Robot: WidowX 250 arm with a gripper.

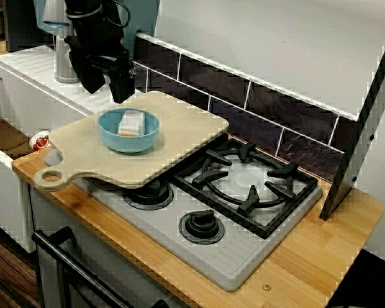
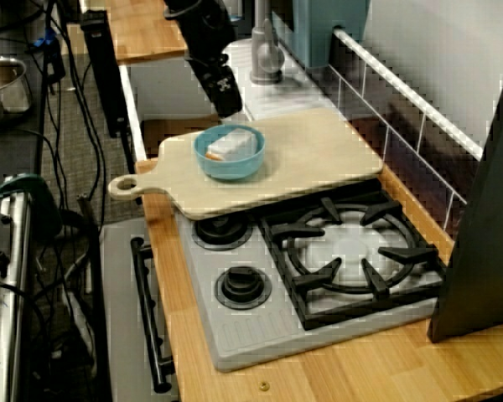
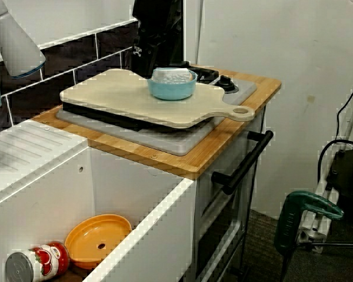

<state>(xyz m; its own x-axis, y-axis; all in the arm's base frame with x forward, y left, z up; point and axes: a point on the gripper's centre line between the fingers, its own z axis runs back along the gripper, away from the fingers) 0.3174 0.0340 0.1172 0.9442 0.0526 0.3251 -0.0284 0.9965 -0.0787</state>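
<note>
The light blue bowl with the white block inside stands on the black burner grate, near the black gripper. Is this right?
No. The light blue bowl with the white block stands on the pale wooden cutting board, not on the black burner grate. The view from the front shows it. The black gripper is near it.

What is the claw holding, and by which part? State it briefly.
Nothing visible: the claw hangs over the far edge of the cutting board, just behind the blue bowl.
</note>
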